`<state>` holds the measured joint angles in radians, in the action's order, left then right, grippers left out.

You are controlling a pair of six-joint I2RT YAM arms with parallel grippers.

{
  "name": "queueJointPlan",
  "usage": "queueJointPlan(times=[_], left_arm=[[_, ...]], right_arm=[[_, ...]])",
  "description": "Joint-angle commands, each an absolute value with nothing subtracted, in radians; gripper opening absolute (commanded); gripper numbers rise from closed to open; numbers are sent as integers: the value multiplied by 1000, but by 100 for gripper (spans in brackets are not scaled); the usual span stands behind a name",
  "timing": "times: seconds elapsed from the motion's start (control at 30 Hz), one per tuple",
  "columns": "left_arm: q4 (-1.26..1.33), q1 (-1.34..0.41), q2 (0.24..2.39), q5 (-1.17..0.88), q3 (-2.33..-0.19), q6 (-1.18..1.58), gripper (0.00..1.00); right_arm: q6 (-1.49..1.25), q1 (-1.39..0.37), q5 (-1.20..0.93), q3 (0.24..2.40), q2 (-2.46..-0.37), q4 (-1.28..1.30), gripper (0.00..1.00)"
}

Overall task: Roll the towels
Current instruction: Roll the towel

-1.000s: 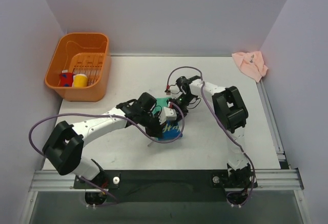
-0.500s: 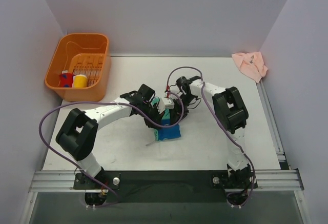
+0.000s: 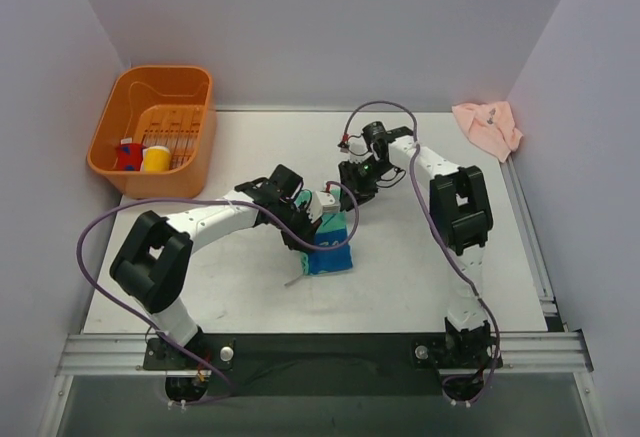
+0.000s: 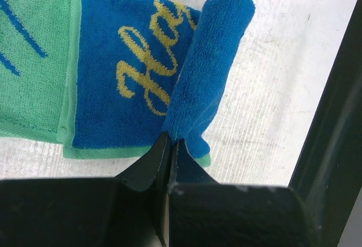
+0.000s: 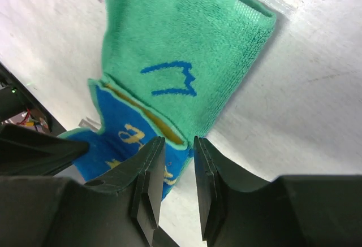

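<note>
Though unseen overhead, left jaws pinch a fold of towel (image 4: 127,74), right jaws narrowly apart

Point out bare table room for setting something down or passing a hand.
Bare table lies near-right, between the green and blue towel and the right arm. Another patch sits at the far edge, between the orange basket and the right arm's wrist. Crowded: the centre, where the left gripper pinches the towel and the right gripper hovers.

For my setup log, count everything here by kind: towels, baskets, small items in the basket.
Towels: 2, green-and-blue towel, pink towel
Baskets: 1, orange basket
Small items inside it: 2, red-and-blue item, yellow item
Total: 5
</note>
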<state>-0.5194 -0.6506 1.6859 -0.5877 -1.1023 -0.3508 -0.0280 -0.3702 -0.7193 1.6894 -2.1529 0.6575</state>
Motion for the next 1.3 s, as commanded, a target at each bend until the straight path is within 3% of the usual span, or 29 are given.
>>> queueJointPlan(times=[0.0,0.37,0.6,0.93,1.07,1.27], left_arm=[[-506,-631,1704,-595,-1158,-357,3],[-502,-577,1851,-554,-1250,-322,8],[-499,-555,1937,-541,-1272,-311,11],[-491,-549,1942,-554,-1236,-295,17],[-471,-546,1947,-558,-1229,-270,19],[-466,-538,1950,-560,-1221,-265,22]], right_arm=[[-48,-391,-707,1704,-2221,699,28],[-26,-422,-666,1680,-2247,700,27],[-55,-379,-675,1654,-2137,701,31],[-303,-284,-1006,1430,-1904,573,34],[-467,-343,-1075,1246,-1881,414,32],[-586,-397,-1100,1223,-1936,287,28]])
